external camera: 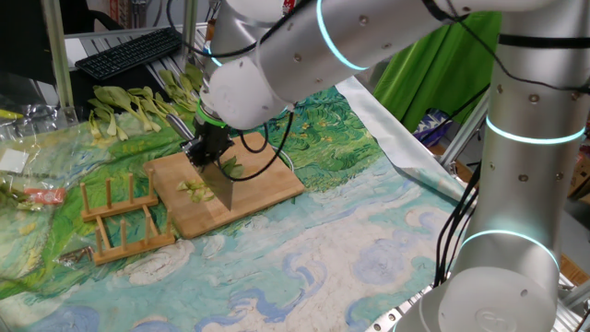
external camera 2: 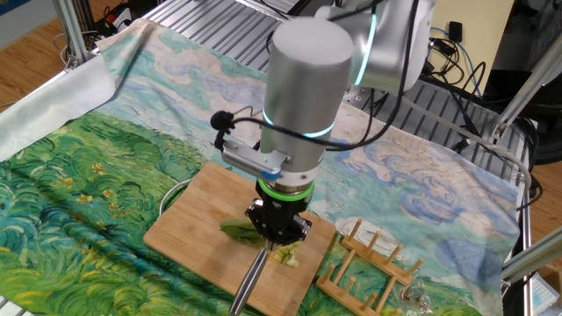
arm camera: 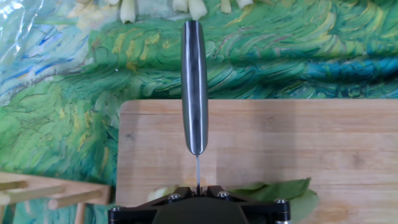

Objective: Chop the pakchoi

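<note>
The gripper (external camera 2: 277,230) points straight down over the cutting board (external camera 2: 198,224), its jaws clamped together on a knife (arm camera: 194,93). In the hand view the handle runs toward twelve o'clock. The pakchoi (external camera 2: 239,231) lies on the board under the gripper, its dark leaf at nine o'clock of it in the other fixed view, pale cut pieces (external camera 2: 288,256) just beside at five o'clock.

Smooth wooden board (arm camera: 280,143), glossy metal knife handle (arm camera: 194,87), printed cloth (external camera: 369,231).
</note>
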You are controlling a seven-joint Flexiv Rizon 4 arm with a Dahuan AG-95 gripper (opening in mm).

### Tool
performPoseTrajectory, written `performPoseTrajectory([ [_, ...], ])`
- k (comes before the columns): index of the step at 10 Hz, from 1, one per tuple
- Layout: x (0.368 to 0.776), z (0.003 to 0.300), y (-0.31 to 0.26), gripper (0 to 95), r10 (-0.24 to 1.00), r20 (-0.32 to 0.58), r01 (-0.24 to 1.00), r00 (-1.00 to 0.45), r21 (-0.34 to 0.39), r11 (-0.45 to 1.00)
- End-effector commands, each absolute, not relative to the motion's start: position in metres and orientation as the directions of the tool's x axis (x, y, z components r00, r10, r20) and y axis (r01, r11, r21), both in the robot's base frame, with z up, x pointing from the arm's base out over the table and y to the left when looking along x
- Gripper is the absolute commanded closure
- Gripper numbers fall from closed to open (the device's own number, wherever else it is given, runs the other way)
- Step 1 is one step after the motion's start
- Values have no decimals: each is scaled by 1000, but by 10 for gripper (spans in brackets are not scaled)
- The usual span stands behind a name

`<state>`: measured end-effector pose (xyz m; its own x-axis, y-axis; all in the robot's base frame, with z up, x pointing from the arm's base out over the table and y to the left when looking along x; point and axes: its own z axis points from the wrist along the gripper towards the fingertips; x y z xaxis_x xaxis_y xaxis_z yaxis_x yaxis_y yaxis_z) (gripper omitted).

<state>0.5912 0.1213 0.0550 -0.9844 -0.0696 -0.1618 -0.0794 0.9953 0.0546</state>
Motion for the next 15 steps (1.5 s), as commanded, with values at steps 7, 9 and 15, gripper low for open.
performPoseTrajectory([
  [7, 587, 62, 116, 950, -108, -156, -114, -982, 27, 993],
  [9, 588, 62, 115, 950, -110, -156, -115, -982, 27, 993],
  [15, 594, 62, 107, 950, -116, -151, -121, -982, 29, 992],
])
